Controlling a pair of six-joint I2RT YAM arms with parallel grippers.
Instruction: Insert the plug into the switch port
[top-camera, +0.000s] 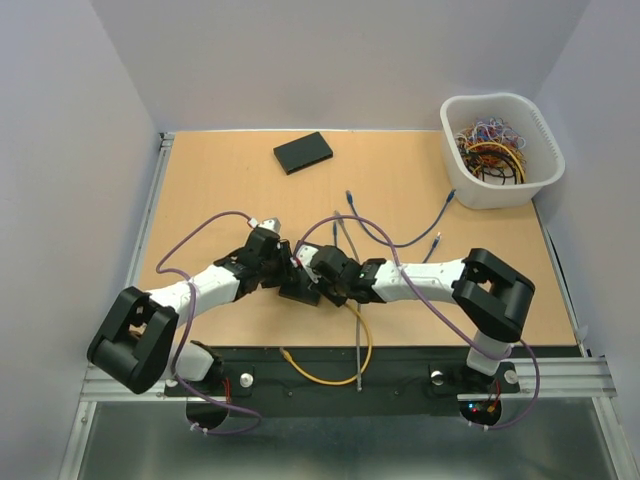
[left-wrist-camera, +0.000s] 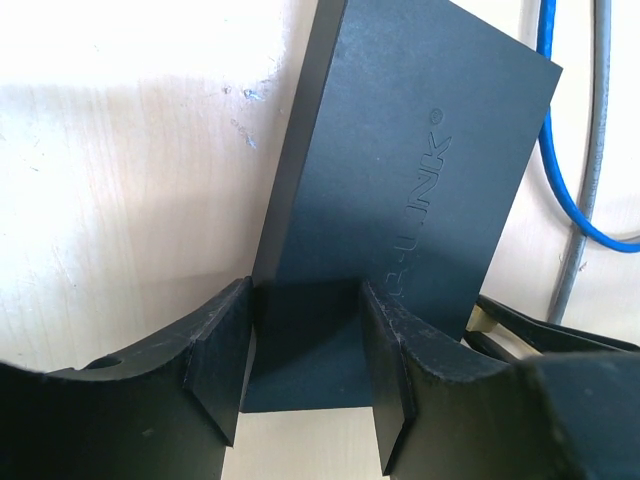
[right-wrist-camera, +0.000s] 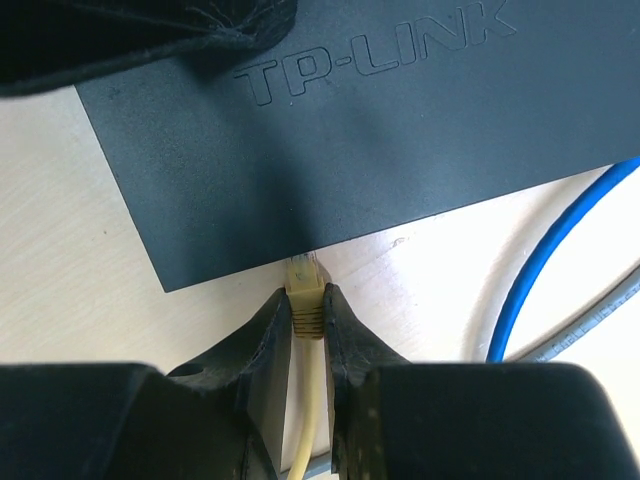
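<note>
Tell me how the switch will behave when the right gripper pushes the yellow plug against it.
It could slide: the left gripper doesn't clamp the switch, which lies flat. Its smooth casing might slip slightly past the fingers. The yellow plug, pinched close behind its tip by the right gripper, should push stiffly.

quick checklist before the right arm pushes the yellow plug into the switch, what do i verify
1. Hold on the switch by the left tool: not ok, the fingers aren't closed on it.
2. Grip on the yellow plug by the right tool: ok, shut on it.
3. Plug tip at the switch's edge: ok.
4. Plug lined up with a port: cannot tell, the port face is hidden.
5. The blue cable off the plug's path: ok, it lies to one side.
</note>
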